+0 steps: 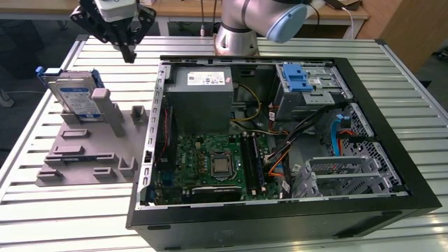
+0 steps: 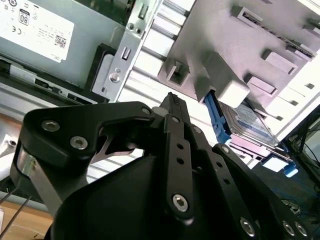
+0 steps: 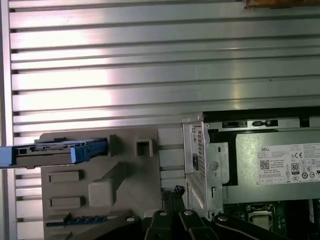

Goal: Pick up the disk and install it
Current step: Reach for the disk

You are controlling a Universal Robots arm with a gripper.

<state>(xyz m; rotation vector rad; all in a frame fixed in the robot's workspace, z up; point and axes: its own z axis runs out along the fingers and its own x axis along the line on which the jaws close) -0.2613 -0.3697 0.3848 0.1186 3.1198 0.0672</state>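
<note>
- exterior view: black metal two-fingered gripper (image 1: 129, 54) hanging high over the far part of the ribbed aluminium slat table (image 1: 42, 210), fingers pressed together into one narrow tip, nothing held.
- same view: flat silver hard disk with blue-and-white label and blue plastic frame (image 1: 75, 97) standing on edge in a slot of the matt grey plastic fixture plate (image 1: 84, 152), toward the exterior view's left, label face to the camera, well apart from the gripper.
- beside the plate, an open black computer case (image 1: 280, 226): inside, a green circuit board (image 1: 203, 152), a large grey metal box with a white sticker (image 1: 203, 100), and a silver perforated metal cage with a blue plastic latch (image 1: 322, 92) toward the exterior view's right.
- first wrist view: disk (image 3: 55, 150) edge-on from above, a thin blue-framed bar across one end of the plate (image 3: 125, 170), label face hidden; gripper (image 3: 175, 192) seen against the strip between plate and case wall.
- second wrist view: close look at the gripper (image 2: 171, 102), black linkage bars with round screw heads, tips meeting; beyond it the disk (image 2: 247, 120) partly hidden behind a blocky post of the plate, blue frame edge showing.
- grey box with its sticker visible in both wrist views, next to the bright sheet-metal case wall.
</note>
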